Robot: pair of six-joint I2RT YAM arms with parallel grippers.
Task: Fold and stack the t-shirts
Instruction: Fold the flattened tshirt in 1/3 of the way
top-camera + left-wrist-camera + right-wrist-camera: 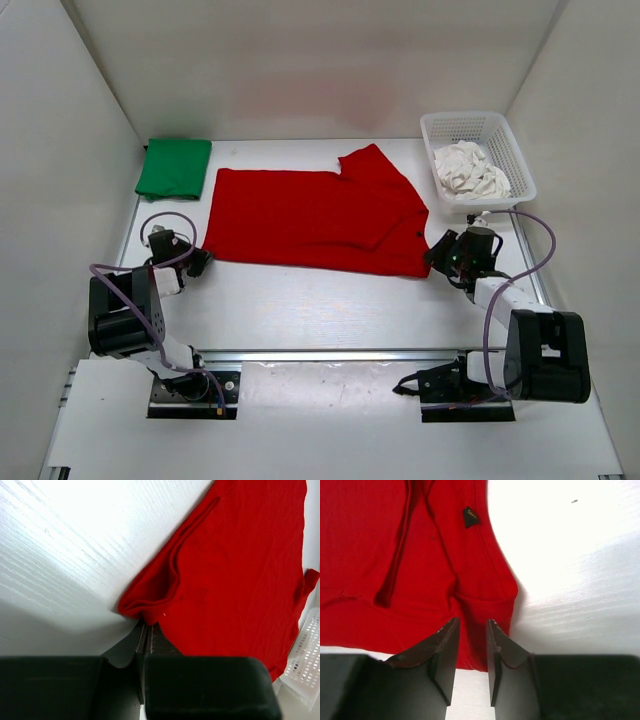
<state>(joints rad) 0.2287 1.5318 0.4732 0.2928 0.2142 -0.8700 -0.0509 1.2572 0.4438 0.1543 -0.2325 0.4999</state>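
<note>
Red t-shirt (310,220): spread flat mid-table (330,310), both near corners attended.
Left gripper (145,627) pinched closed on near-left corner; right gripper (472,625) parted over near-right corner, likely to lift the hem for folding.

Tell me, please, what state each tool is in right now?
Left tool: closed, pinching a corner of the red shirt.
Right tool: open, holding nothing, over the shirt's edge.

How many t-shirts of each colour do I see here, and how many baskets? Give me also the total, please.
green t-shirt: 1
red t-shirt: 1
off-white t-shirt: 1 (lying in the basket)
white mesh basket: 1
Total: 4 things, of which 3 are t-shirts
</note>
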